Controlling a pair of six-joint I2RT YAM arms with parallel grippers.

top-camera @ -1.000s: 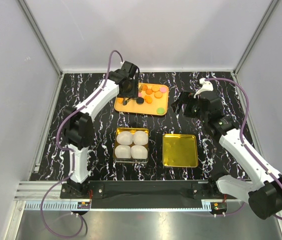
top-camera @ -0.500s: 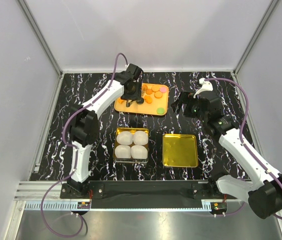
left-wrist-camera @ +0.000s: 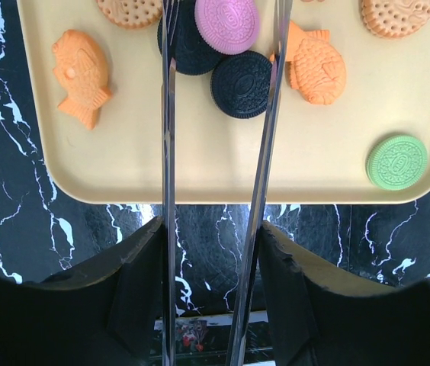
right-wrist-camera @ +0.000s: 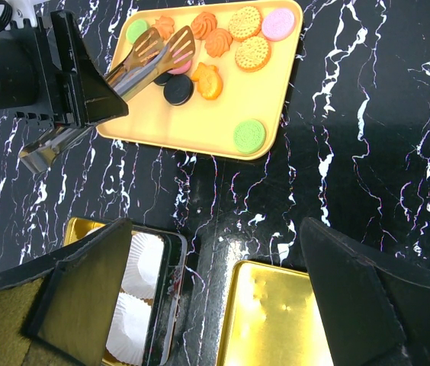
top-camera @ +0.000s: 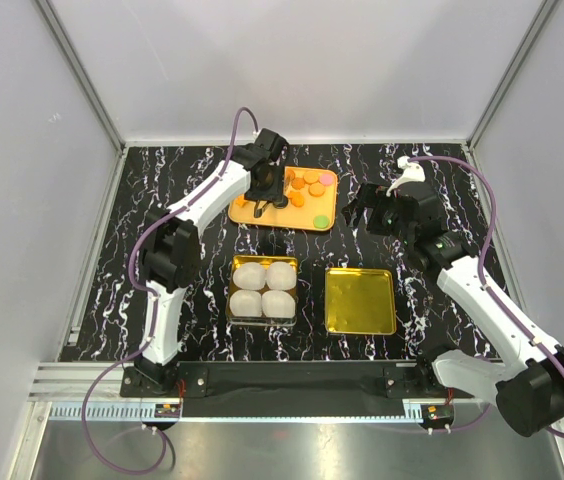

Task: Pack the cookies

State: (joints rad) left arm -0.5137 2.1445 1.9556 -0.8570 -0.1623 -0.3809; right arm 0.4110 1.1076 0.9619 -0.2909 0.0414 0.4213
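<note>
Left wrist view: left gripper (left-wrist-camera: 211, 229) clamps tongs (left-wrist-camera: 168, 152), their blades straddling a pink cookie (left-wrist-camera: 227, 24) on the tray (left-wrist-camera: 200, 171), likely to lift it; right gripper (right-wrist-camera: 216, 225) hangs spread, empty.

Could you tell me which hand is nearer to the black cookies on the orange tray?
Left. The left hand hovers at the tray edge, its tongs over the black cookies; the right hand sits off the tray's right side.

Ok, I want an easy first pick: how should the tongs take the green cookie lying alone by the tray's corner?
Probably by its round edge, from straight above: the green cookie lies flat, clear of the other cookies, with bare tray beside it.
</note>
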